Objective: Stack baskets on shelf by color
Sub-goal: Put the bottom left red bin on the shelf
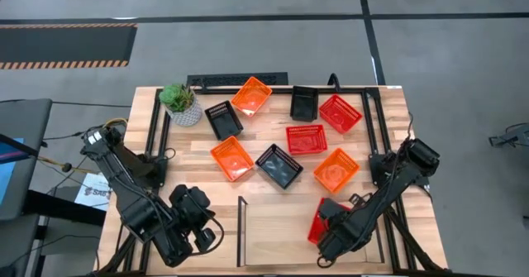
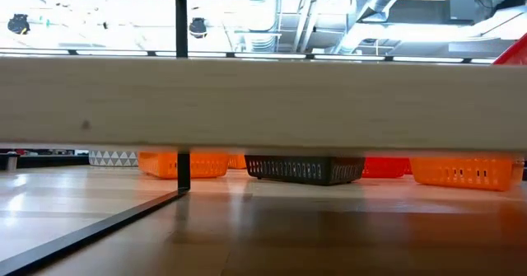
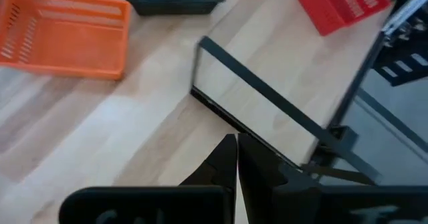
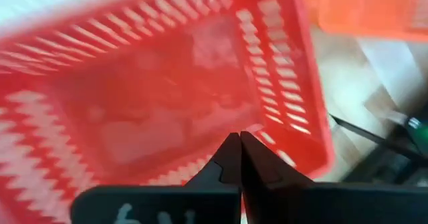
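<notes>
High view shows you the right gripper (image 1: 324,227) closed, empty, over a red basket (image 1: 321,217) on the shelf (image 1: 273,231); other baskets are scattered mid-table. Left wrist view: your left gripper (image 3: 237,144) is closed, empty, near the shelf's end frame.

Red, orange and black mesh baskets (image 1: 306,139) lie on pale striped wood tabletop (image 1: 273,219).
</notes>
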`<state>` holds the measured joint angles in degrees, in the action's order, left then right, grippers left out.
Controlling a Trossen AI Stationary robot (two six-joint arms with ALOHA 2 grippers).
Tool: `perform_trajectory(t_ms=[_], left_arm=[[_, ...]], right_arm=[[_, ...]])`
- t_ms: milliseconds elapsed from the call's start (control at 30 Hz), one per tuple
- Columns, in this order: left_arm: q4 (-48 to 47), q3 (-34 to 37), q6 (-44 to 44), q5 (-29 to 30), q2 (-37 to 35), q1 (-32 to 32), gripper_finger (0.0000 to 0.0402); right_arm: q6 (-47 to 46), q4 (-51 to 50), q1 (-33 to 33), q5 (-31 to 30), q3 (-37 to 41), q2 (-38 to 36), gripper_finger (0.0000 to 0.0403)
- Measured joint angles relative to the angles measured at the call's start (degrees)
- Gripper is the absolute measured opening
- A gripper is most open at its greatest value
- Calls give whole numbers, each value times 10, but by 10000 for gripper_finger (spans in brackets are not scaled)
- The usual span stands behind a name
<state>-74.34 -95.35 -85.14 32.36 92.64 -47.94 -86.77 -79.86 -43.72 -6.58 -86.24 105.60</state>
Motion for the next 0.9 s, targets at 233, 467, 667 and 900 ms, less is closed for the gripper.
perform_trajectory(t_ms=[233, 467, 667, 900], left_arm=[[54, 0, 35, 9, 9, 10, 0], [23, 0, 59, 35, 4, 18, 0], [35, 0, 73, 46, 3, 24, 0], [46, 0, 89, 52, 3, 24, 0]], right_arm=[[5, -35, -2, -56, -82, 0, 12], [58, 50, -6, -61, -111, 0, 11], [116, 105, 21, -101, -105, 7, 6], [172, 146, 65, -103, -98, 6, 7]])
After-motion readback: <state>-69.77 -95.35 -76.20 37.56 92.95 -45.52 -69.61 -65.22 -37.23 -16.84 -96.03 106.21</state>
